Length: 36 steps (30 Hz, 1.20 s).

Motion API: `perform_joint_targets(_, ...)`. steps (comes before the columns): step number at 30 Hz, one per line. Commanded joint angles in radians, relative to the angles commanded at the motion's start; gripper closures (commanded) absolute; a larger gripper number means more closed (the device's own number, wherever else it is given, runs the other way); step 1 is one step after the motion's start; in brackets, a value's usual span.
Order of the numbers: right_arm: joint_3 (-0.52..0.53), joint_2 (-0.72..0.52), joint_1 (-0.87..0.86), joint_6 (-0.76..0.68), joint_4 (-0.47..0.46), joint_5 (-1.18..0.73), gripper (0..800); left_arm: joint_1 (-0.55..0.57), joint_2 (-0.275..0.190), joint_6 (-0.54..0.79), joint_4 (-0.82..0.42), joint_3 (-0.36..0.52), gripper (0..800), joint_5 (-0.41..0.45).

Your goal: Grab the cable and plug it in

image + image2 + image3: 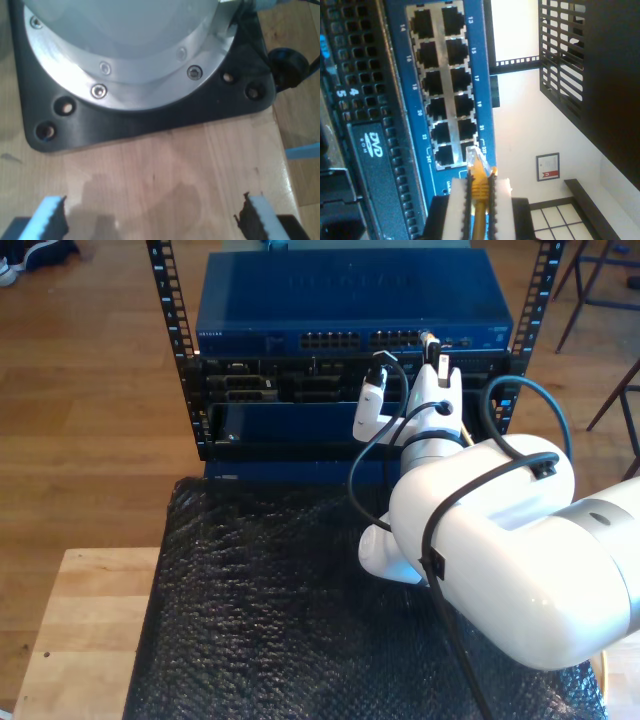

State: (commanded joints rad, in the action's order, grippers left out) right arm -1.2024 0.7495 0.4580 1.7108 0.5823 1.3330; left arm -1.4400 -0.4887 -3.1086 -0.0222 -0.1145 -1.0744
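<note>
**Second arm stretched to the rack, first gripper held open over the bench**

My second gripper (pixel 479 200) stands with its two white, ribbed fingers (pixel 454 210) pressed close together, clamped on the cable (pixel 480 187) that runs up between them; in the exterior view the same arm (pixel 500 550) reaches forward from that view's right, its white wrist raised and the gripper (pixel 432 348) pointed away from the camera; my first gripper (pixel 155 220) faces downward, its pale blue fingertips (pixel 50 212) set wide apart with nothing between them.
</note>
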Motion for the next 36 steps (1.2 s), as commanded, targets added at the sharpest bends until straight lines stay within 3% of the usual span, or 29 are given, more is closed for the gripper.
perform_joint_targets(36, -0.038, 0.032, 0.000, 0.002, -0.002, -0.002, 800, 0.000, 0.000, 0.000, 0.000, 0.000, 0, 0.000)
